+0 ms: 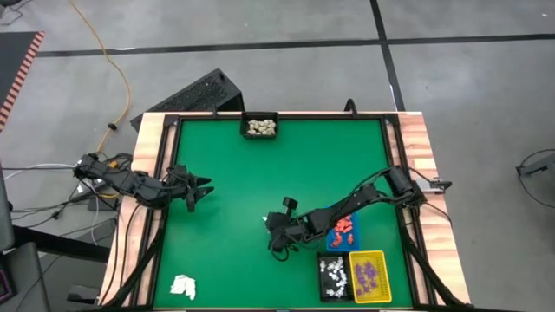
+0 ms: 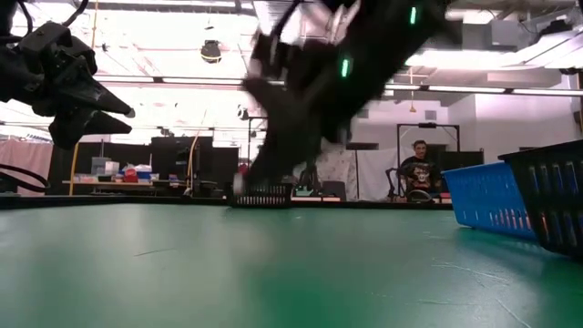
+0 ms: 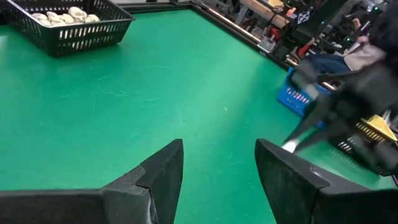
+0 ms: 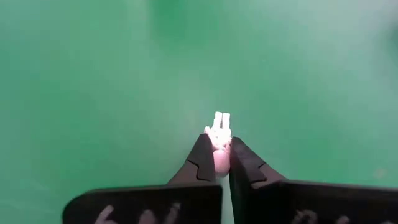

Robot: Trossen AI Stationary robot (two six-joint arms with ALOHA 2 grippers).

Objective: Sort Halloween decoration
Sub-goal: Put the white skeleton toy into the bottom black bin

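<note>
- Right gripper point(image 4: 216, 149) clenched on a small white figurine point(image 4: 219, 127), low over the green bench point(image 4: 93, 74).
- Lift straight; carry to the white-piece tray point(image 1: 333, 277) to its right.
- Left gripper point(image 3: 217, 171) released, waiting.

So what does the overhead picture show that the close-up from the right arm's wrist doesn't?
Only the overhead view shows the four small trays: a black one with cream pieces, a blue one with orange-red pieces, a black one with white pieces and a yellow one with purple pieces, plus the waiting left gripper. Only the wrist view clearly shows the tiny white figurine pinched in the right gripper. Both show the green table mat.
</note>
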